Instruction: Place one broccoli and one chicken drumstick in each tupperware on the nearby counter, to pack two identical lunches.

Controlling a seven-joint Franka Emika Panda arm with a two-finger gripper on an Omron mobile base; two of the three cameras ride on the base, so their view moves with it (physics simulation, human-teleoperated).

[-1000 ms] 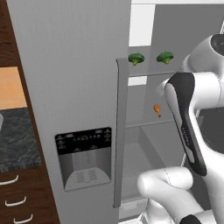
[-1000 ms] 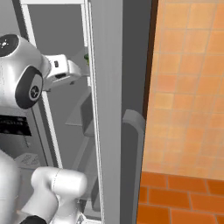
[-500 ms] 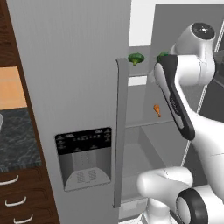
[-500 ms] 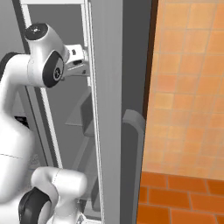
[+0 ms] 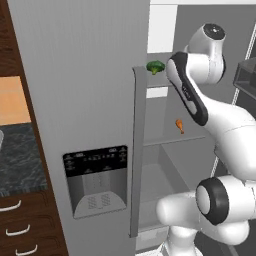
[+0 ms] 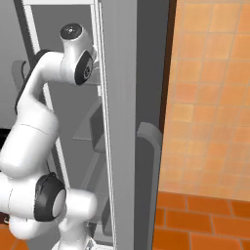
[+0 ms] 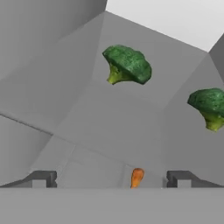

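Inside the open fridge, two green broccoli heads lie on the upper shelf, one [image 7: 127,64] at centre and one [image 7: 210,105] to the right. My gripper [image 7: 111,179] is open and empty, facing them from a short distance. An orange chicken drumstick [image 7: 137,177] lies on the shelf below, seen between my fingertips [image 7: 41,178]. The left base view shows one broccoli [image 5: 155,66] beside my forearm and the drumstick [image 5: 179,126] lower down. At the left edge is the dark speckled counter [image 5: 15,155]. The tupperware is out of view.
The grey fridge door with its dispenser panel [image 5: 97,180] and vertical handle [image 5: 137,150] stands left of the opening. Brown drawers [image 5: 20,230] sit under the counter. An orange tiled wall [image 6: 210,97] is to the right of the fridge.
My arm has risen and reached further into the fridge's upper shelf. In the left base view it now covers the right broccoli. The gripper has stayed open.
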